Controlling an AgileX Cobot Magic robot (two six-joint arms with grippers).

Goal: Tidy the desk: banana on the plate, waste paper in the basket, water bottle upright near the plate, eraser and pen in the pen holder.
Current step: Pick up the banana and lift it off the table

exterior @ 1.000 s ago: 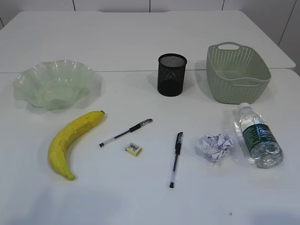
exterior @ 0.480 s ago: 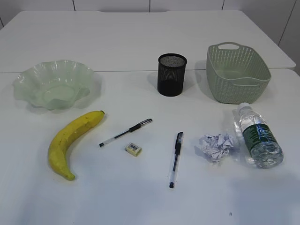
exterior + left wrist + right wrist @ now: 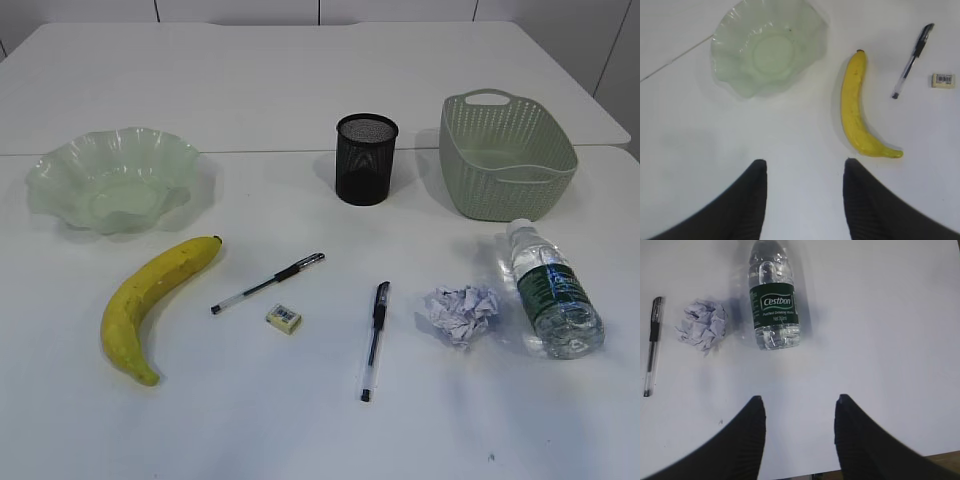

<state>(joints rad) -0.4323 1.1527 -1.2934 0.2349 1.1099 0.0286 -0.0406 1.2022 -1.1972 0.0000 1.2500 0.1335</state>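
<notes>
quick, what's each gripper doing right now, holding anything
Left gripper: open, empty, above bare desk near the banana.
Right gripper: open, empty, above the desk near the bottle.

banana (image 3: 150,303) yellow, dark tip | plate (image 3: 112,179) pale green, ruffled | basket (image 3: 508,155) grey-green weave | cup (image 3: 366,159) black mesh | bottle (image 3: 552,292) clear, green label | bench (image 3: 300,430) white

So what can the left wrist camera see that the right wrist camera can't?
Only the left wrist view shows the plate, the banana, the eraser and a pen beside it. Only the right wrist view shows the water bottle lying down, the waste paper and another pen. Both show the white desk and open, empty black gripper fingers.
</notes>
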